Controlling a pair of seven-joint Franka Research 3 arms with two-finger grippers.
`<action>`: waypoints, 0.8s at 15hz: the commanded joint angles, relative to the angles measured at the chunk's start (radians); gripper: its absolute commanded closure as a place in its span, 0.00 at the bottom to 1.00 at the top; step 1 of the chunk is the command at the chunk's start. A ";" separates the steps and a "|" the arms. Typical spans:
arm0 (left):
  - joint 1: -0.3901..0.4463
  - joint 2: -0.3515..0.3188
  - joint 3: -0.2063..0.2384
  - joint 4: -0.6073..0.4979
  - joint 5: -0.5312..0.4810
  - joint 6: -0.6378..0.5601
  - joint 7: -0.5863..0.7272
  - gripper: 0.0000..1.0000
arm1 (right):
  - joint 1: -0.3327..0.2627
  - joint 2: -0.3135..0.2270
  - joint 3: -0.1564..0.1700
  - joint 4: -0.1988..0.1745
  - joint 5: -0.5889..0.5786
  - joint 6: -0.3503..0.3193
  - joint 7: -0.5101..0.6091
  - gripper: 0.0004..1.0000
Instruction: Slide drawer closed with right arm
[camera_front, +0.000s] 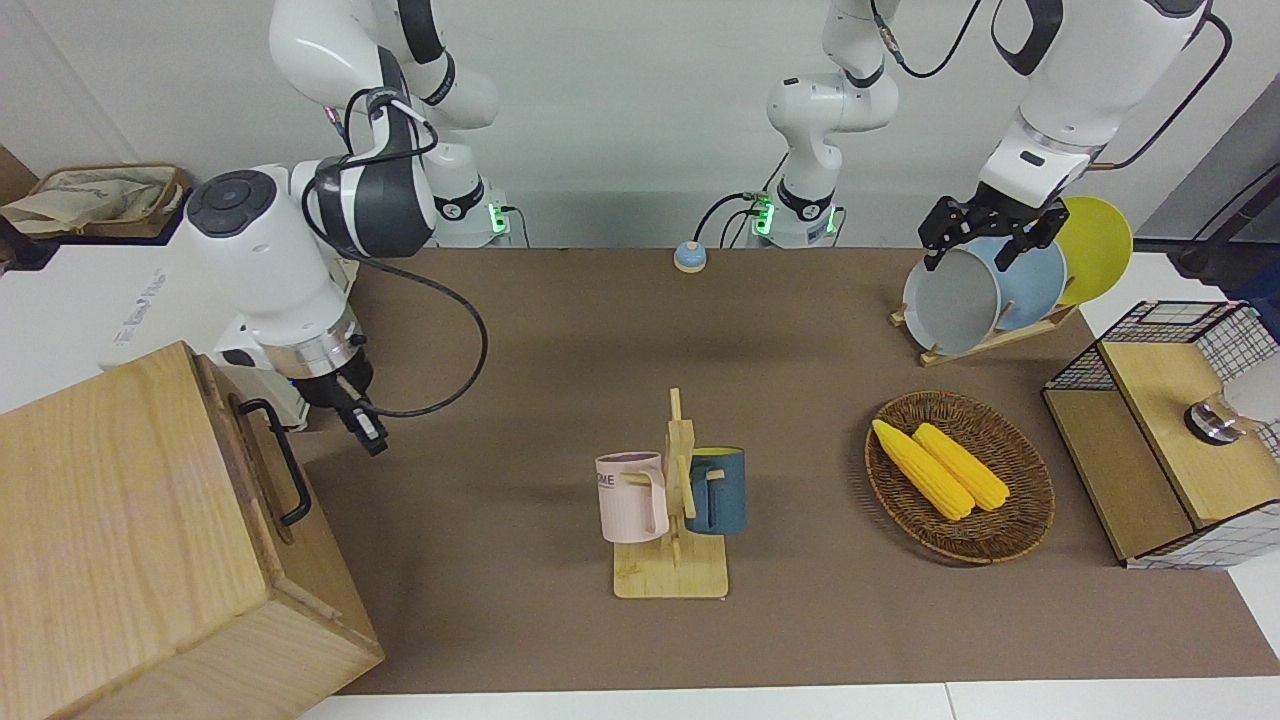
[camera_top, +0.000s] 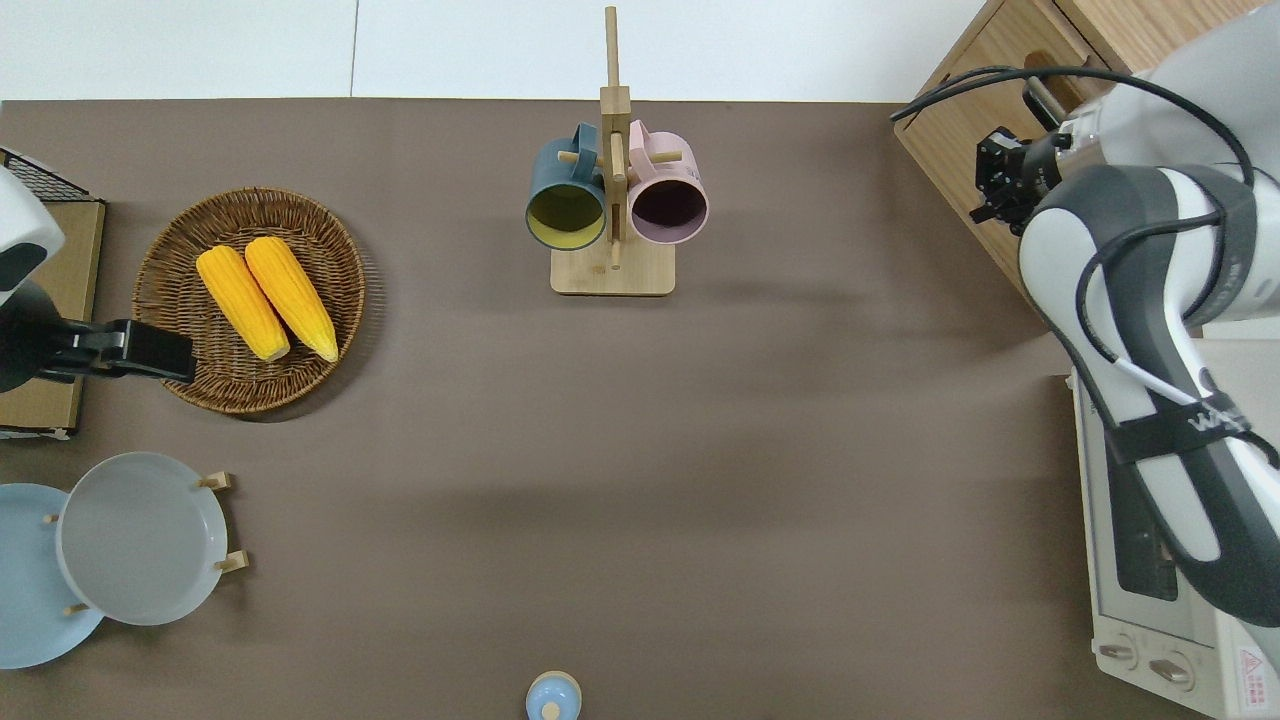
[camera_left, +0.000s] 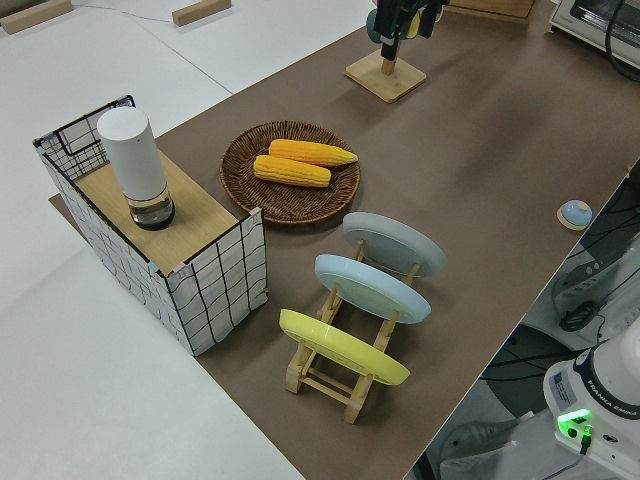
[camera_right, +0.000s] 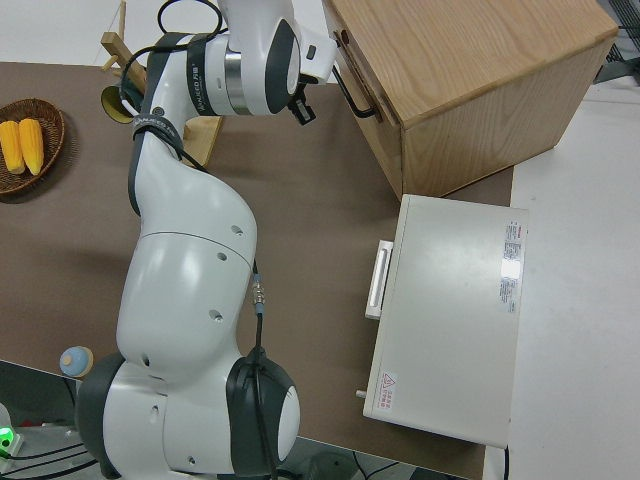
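The right arm (camera_top: 1130, 330) hides much of the toaster oven (camera_top: 1150, 640) in the overhead view.

the right arm (camera_front: 262, 262) reaches down toward 5 o'clock in the front view; the left arm (camera_front: 1055, 98) is parked.

The drawer (camera_front: 262, 470) is sitting pushed flush into its pale wooden box, its black bar handle (camera_front: 278, 458) standing clear of the right gripper (camera_front: 362, 432), which is hanging just beside it, apart.
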 joint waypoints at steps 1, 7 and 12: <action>0.005 0.011 -0.007 0.024 0.017 -0.020 0.010 0.01 | 0.065 -0.075 -0.004 -0.015 -0.015 -0.093 -0.093 1.00; 0.005 0.011 -0.007 0.024 0.017 -0.020 0.010 0.01 | 0.070 -0.210 0.000 -0.026 0.002 -0.289 -0.374 1.00; 0.005 0.011 -0.007 0.026 0.017 -0.020 0.010 0.01 | 0.056 -0.302 -0.001 -0.068 0.008 -0.352 -0.633 1.00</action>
